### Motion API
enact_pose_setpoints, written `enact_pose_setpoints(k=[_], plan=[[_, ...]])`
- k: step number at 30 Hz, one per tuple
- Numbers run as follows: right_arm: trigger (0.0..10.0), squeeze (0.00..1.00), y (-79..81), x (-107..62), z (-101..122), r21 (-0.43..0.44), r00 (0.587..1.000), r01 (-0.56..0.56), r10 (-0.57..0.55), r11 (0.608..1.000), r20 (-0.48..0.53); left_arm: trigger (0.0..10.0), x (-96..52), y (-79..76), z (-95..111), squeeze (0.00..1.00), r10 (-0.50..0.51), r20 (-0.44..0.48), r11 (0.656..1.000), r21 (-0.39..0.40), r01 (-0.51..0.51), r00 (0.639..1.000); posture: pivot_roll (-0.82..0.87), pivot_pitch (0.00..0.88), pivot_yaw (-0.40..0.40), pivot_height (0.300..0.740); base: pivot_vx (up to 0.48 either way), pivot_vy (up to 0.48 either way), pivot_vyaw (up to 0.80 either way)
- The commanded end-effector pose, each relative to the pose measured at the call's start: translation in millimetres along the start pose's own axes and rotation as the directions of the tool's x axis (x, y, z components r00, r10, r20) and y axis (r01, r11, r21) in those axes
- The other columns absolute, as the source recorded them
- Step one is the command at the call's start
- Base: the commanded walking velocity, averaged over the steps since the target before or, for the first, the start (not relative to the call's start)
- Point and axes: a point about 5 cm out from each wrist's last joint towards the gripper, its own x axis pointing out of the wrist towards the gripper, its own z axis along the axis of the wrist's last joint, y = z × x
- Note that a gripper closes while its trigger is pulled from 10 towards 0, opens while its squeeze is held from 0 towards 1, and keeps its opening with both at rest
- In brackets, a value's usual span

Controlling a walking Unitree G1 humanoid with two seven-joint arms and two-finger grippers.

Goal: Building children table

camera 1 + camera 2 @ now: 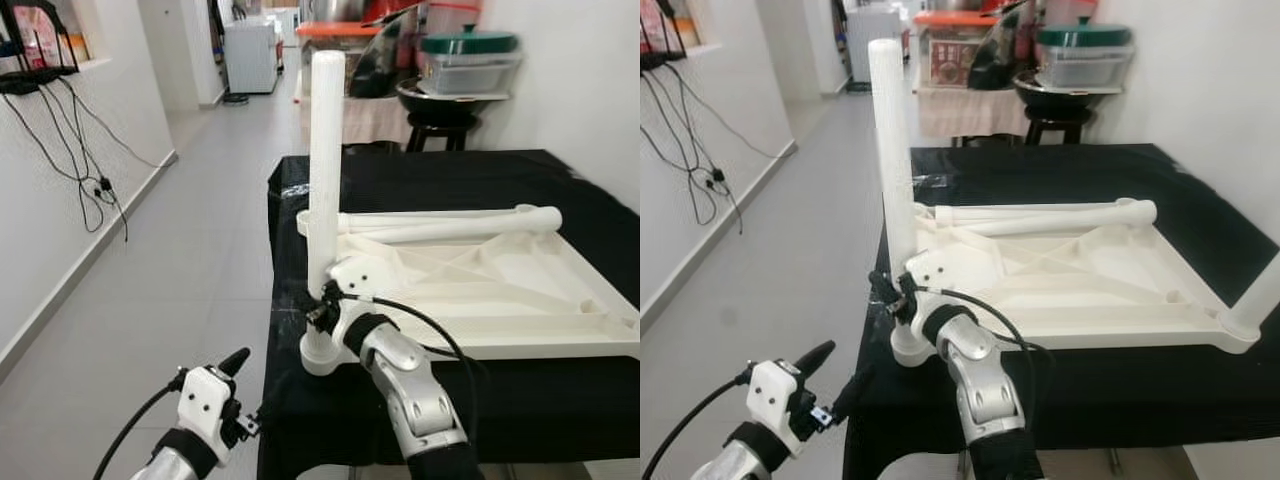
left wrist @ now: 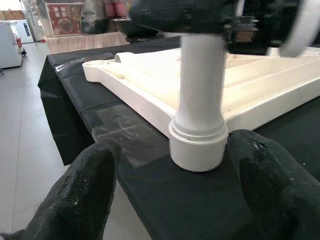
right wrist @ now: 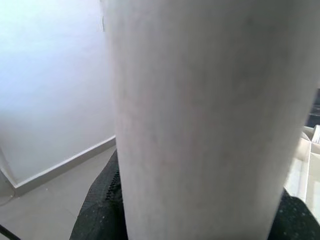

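While upright, leg in right claw.

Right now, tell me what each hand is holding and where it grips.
The right hand grips the upright white leg low down, just above its socket. The left hand holds nothing.

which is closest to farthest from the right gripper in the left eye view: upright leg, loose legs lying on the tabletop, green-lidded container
1. upright leg, in the right gripper, near corner.
2. loose legs, lying across the tabletop's far edge.
3. green-lidded container, on a stool beyond the table.
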Motion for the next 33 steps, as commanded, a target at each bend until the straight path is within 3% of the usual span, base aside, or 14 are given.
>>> enact_pose_setpoints(k=[1,2,3,4,7,9,10,11,15,16,18,25,26,33], plan=[[1.2,0.00,-12.7,5.7,-18.3,-0.021,0.990,0.084,-0.086,0.996,-0.111,10.0,-0.9,1.6,-4.2,0.00,0.001,-0.026,1.000,-0.001,-0.001,1.000,0.02,0.000,-0.004,0.740,0.000,0.000,0.00],[1.2,0.00,-12.7,5.7,-18.3,-0.021,0.990,0.084,-0.086,0.996,-0.111,10.0,-0.9,1.6,-4.2,0.00,0.001,-0.026,1.000,-0.001,-0.001,1.000,0.02,0.000,-0.004,0.740,0.000,0.000,0.00],[10.0,0.00,-13.1,11.8,-14.7,-0.023,0.992,0.059,-0.061,0.998,-0.109,10.0,-0.3,1.8,-3.9,0.00,0.007,-0.024,1.000,0.003,-0.007,1.000,0.03,0.000,-0.007,0.740,0.000,0.000,0.00],[10.0,1.00,-13.8,16.9,-8.3,-0.008,0.996,0.033,-0.034,0.999,-0.088,10.0,0.3,2.1,-3.6,0.00,0.013,-0.022,1.000,0.007,-0.013,1.000,0.03,0.000,-0.009,0.740,0.000,0.000,0.00],[10.0,1.00,-11.1,19.0,3.4,0.009,0.998,-0.003,0.003,1.000,-0.065,10.0,0.8,2.5,-3.2,0.00,0.020,-0.020,1.000,0.008,-0.020,1.000,0.03,0.000,-0.009,0.740,0.000,0.000,0.00],[10.0,1.00,-7.0,24.5,16.9,0.032,0.990,-0.137,0.137,0.990,-0.013,10.0,1.9,2.8,-3.1,0.00,0.020,-0.019,1.000,0.005,-0.019,1.000,0.03,0.000,-0.009,0.740,0.000,0.000,0.00],[10.0,1.00,-7.0,24.5,16.9,0.032,0.990,-0.137,0.137,0.990,-0.013,10.0,1.9,2.8,-3.1,0.00,0.020,-0.019,1.000,0.005,-0.019,1.000,0.03,0.000,-0.009,0.740,0.000,0.000,0.00],[10.0,0.96,-8.2,28.9,25.9,0.033,0.959,-0.284,0.283,0.958,0.025,10.0,2.8,2.8,-3.1,0.00,0.017,-0.018,1.000,0.003,-0.017,1.000,0.03,0.000,-0.012,0.740,0.000,0.000,0.00],[10.0,0.96,-11.9,31.5,31.6,0.022,0.918,-0.395,0.393,0.919,0.046,10.0,3.4,2.7,-3.1,0.00,0.015,-0.018,1.000,0.001,-0.015,1.000,0.03,0.000,-0.012,0.740,0.000,0.000,0.00],[10.0,0.00,-12.9,34.7,27.8,-0.004,0.825,-0.566,0.566,0.825,0.001,10.0,4.4,2.8,-2.9,0.00,0.015,-0.015,1.000,0.001,-0.015,1.000,0.03,0.000,-0.005,0.740,0.000,0.000,0.00],[10.0,0.00,-14.0,36.2,24.7,0.007,0.764,-0.644,0.644,0.765,-0.037,10.0,5.0,3.0,-2.9,0.00,0.014,-0.015,1.000,0.002,-0.014,1.000,0.03,0.000,-0.006,0.740,0.000,0.000,0.00],[10.0,0.00,-21.3,42.7,28.9,0.057,0.769,-0.635,0.637,0.770,-0.048,10.0,5.3,2.3,-3.3,0.00,0.013,-0.017,1.000,0.004,-0.013,1.000,0.06,0.000,-0.013,0.740,0.000,0.000,0.00],[0.0,0.00,-25.0,43.7,34.2,0.083,0.771,-0.632,0.636,0.770,-0.023,10.0,5.0,1.8,-3.4,0.00,0.014,-0.018,1.000,0.005,-0.014,1.000,0.05,0.000,-0.011,0.740,0.000,0.000,0.00],[0.0,0.00,-32.9,40.8,36.5,0.096,0.744,-0.665,0.668,0.740,0.009,10.0,4.0,1.1,-3.7,0.00,0.010,-0.020,1.000,0.001,-0.010,1.000,0.04,0.000,0.004,0.740,0.000,0.000,0.00]])
